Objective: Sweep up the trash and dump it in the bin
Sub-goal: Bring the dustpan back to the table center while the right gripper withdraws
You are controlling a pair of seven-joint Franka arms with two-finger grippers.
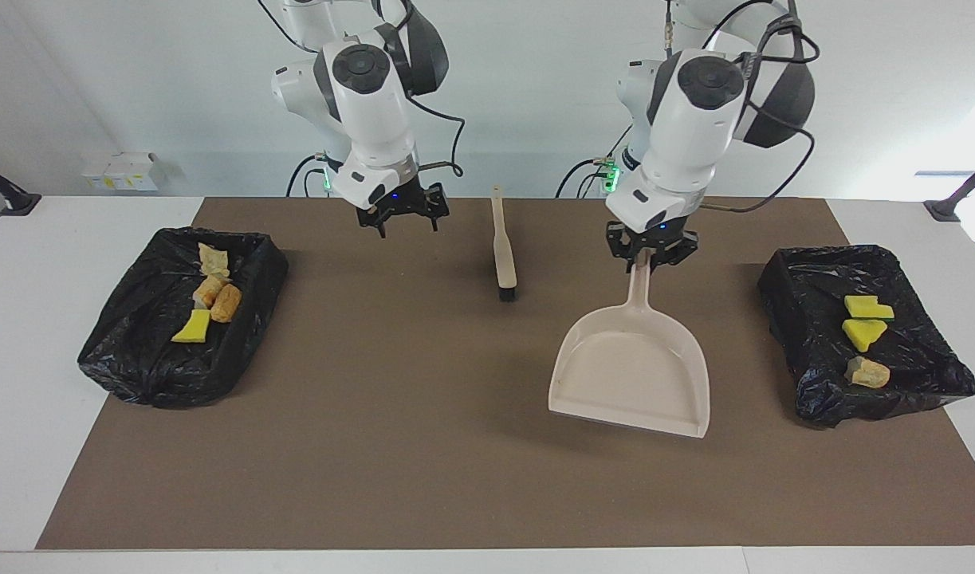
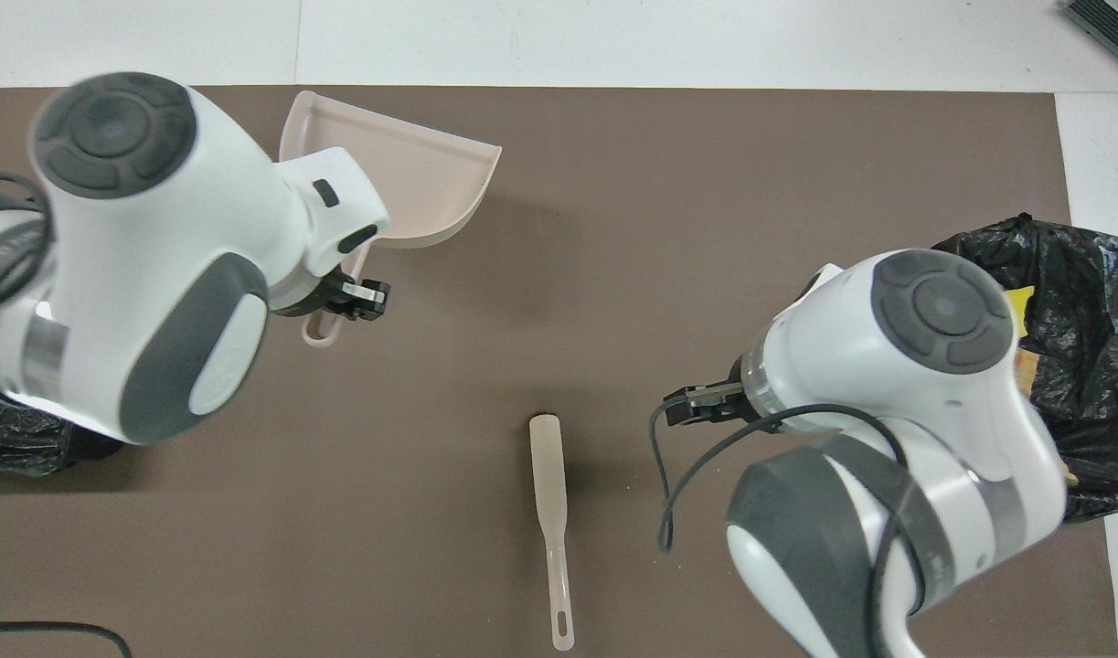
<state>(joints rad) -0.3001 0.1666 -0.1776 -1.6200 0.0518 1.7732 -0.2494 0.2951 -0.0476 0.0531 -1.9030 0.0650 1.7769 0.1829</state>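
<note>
The left gripper [image 1: 646, 253] is clamping the handle of the beige dustpan [image 1: 630, 371], whose pan is hanging over the brown mat [image 1: 423, 446]. The right gripper [image 1: 403, 219] is hovering with its fingers spread, holding nothing, beside the brush [image 1: 503, 255] lying on the mat. The facing view is showing trash pieces [image 1: 862, 335] sitting in the black-lined bin [image 1: 822, 399] at the left arm's end, and more trash [image 1: 212, 307] in the second bin [image 1: 152, 375]. In the overhead view the arms are covering most of both bins, though the brush's whole handle [image 2: 551, 521] is showing.
</note>
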